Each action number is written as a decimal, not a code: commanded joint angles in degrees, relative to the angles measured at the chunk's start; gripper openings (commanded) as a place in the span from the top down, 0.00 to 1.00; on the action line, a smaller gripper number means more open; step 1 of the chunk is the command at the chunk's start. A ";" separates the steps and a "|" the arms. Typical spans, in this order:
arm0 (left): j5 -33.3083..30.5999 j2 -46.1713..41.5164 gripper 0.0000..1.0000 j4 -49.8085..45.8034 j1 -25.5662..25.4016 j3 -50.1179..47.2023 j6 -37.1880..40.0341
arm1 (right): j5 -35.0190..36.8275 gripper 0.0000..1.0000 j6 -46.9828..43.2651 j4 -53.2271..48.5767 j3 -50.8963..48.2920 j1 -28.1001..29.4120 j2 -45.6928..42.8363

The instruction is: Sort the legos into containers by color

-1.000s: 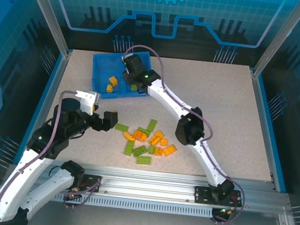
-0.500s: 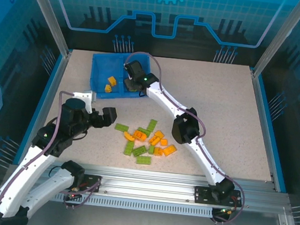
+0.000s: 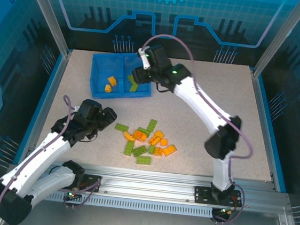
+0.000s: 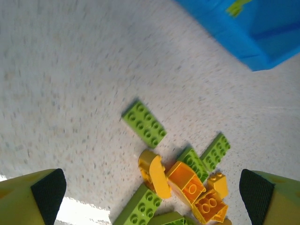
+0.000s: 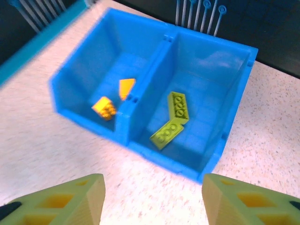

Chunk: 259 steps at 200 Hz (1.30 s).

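Observation:
The blue tray (image 3: pixel 118 95) lies at the back left, its two containers side by side. In the right wrist view the left container (image 5: pixel 82 77) holds two orange legos (image 5: pixel 105 108) and the right one (image 5: pixel 234 89) holds two green legos (image 5: pixel 178 106). My right gripper (image 3: pixel 139 75) hovers open and empty above the tray's near wall (image 5: pixel 154 155). A loose pile of orange and green legos (image 3: pixel 148 142) covers the table's middle. My left gripper (image 3: pixel 106 117) is open just left of the pile, above a green plate (image 4: pixel 144 123) and a curved orange piece (image 4: pixel 157 174).
The tray's corner (image 4: pixel 243 37) shows at the upper right of the left wrist view. Aluminium posts and blue panels fence the table (image 3: pixel 215 108). The right arm's elbow (image 3: pixel 222 141) stands right of the pile.
My right gripper opened and rose back out of the right container, leaving a green brick there. The left arm lowered its gripper and turned it.

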 commanded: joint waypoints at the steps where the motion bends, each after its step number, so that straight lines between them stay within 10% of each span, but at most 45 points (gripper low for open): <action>1: 8.44 4.88 0.01 5.30 -0.28 -2.59 -12.25 | -10.31 0.36 -0.44 -0.23 -10.83 0.49 -10.27; 54: 10.69 22.44 0.01 8.25 -1.35 1.19 -13.65 | -16.44 0.10 2.61 -4.48 -31.61 4.39 -26.46; 117: 10.29 37.85 0.03 10.49 -1.65 7.45 -14.46 | -14.03 0.05 7.64 -1.63 -41.90 5.28 -32.80; 190: 6.30 49.16 0.46 -0.44 -1.70 12.91 -12.35 | -13.57 0.06 7.80 -3.30 -40.48 5.40 -33.09; 259: 3.52 42.24 0.70 -1.94 -1.62 10.13 -7.40 | -16.69 0.06 7.96 -2.86 -42.79 5.75 -35.02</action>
